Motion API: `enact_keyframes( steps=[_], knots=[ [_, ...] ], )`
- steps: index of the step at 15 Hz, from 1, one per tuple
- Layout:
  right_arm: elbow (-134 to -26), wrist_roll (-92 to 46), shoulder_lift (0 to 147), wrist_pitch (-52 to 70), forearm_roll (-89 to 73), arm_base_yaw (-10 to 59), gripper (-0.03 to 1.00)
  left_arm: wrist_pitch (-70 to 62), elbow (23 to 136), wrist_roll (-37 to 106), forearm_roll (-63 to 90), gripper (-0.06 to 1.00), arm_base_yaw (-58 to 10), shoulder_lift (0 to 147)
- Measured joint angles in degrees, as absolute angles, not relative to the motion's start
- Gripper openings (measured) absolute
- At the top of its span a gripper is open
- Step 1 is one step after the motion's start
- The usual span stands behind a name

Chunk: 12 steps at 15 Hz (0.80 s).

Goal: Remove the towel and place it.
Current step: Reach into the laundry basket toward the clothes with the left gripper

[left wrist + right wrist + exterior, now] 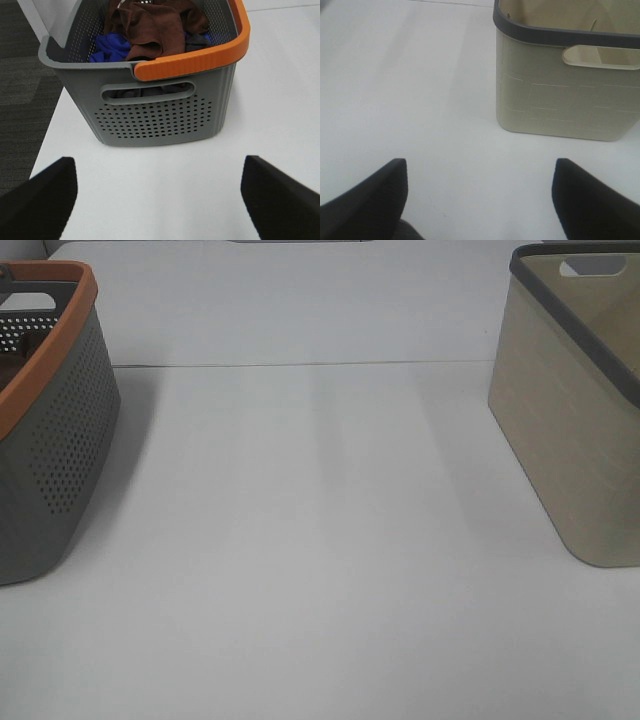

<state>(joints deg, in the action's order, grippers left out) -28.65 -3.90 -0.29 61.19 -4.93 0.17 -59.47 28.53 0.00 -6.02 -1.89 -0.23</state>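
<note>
The dark brown towel [152, 27] lies crumpled on top of blue and grey cloths inside the grey perforated basket with an orange rim [160, 107]. That basket stands at the left edge of the high view [55, 430]; part of the towel shows there. My left gripper [159, 197] is open and empty, well above the table a short way in front of the basket's handle end. My right gripper [479, 197] is open and empty, over the table in front of the beige basket with a dark grey rim [560, 95], which stands at the right of the high view [575, 420].
The white table [320, 540] spreads between the two baskets. In the left wrist view the table's edge [47, 135] runs beside the grey basket, with dark carpet below. A blue cloth [112, 47] lies under the towel. What shows of the beige basket's inside is bare.
</note>
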Motion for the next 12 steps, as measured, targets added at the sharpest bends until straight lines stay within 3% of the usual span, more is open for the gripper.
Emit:
enact_keyframes(
  steps=[5, 9, 12],
  knots=[
    [-28.6, -3.9, -0.3, 61.2, -4.9, 0.2, 0.76, -48.5, 30.0, -1.0, -11.3, 0.8, -1.9, 7.3],
    [-28.6, -3.9, -0.3, 61.2, -4.9, 0.2, 0.76, -45.1, 34.7, -19.9, -24.1, 0.78, -1.9, 27.0],
    [-28.6, -3.9, -0.3, 61.2, -4.9, 0.2, 0.76, -45.2, 41.5, -25.7, -24.5, 0.77, -1.9, 40.8]
  ],
)
